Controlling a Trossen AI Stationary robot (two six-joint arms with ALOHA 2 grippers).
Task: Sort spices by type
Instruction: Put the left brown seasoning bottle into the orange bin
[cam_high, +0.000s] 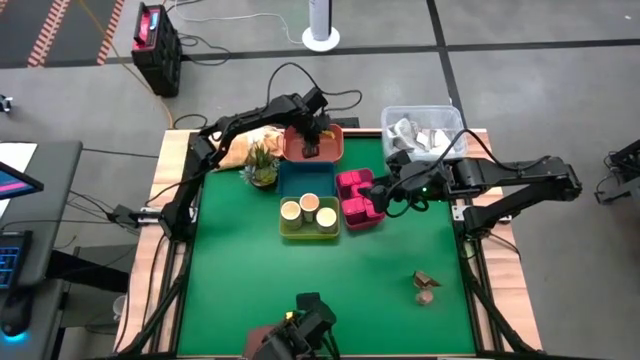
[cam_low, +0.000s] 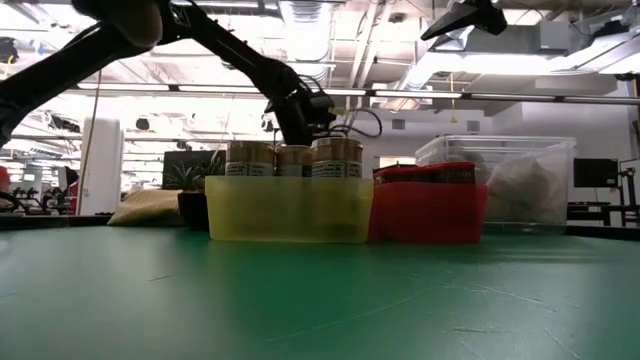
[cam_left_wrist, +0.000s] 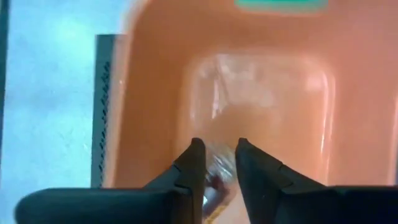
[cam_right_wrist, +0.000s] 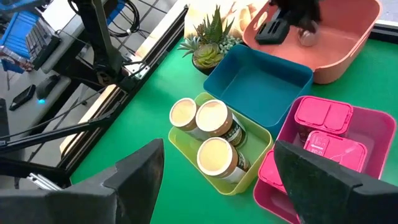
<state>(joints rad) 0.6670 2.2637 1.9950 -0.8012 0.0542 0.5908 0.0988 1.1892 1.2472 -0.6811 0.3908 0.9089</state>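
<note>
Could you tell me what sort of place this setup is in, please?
Probably a robotics lab or workshop: a green table on bare concrete, exposed ceiling ducts, and a laptop beside the rig.

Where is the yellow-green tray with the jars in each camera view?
High view: the yellow-green tray sits centre, below the blue tray.
Low view: tray at centre left, jars rising above its wall.
Left wrist view: not in it.
Right wrist view: tray low centre, holding three jars.
Shared landmark: the pink tray right beside it, red-looking in the low view, also in the right wrist view.
</note>
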